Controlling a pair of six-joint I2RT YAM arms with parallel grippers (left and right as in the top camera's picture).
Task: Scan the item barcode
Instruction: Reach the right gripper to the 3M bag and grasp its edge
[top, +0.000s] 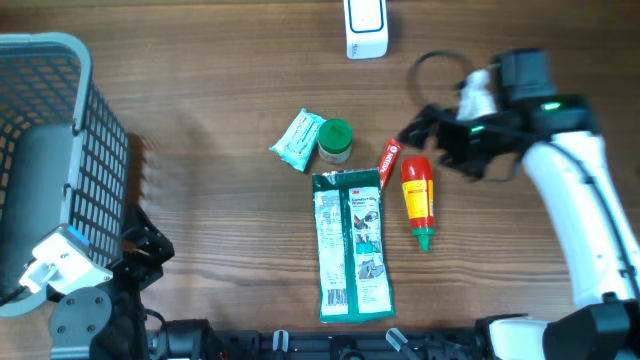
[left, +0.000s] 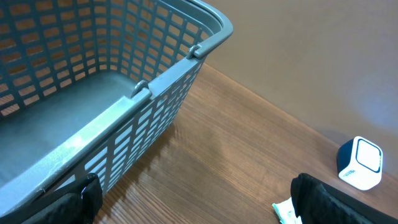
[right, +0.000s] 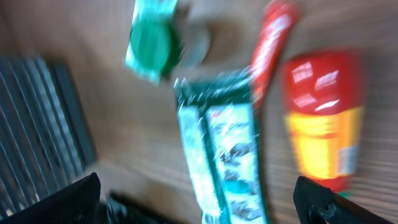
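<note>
The grey basket (top: 50, 130) at the left of the table (top: 220, 90) plays no part in the pick. Mid-table, the long green packet (top: 350, 245) lies flat and looks hard to pinch, so the red-and-yellow bottle (top: 417, 198) just beside it seems the easier item. Straddle its body, close firmly, then turn its barcode toward the white scanner (top: 365, 28) at the far edge. The right hand (top: 438, 140) hovers by the bottle's red end, fingers spread wide and empty. The left hand (top: 140, 250), equally spread, holds nothing beside the basket.
</note>
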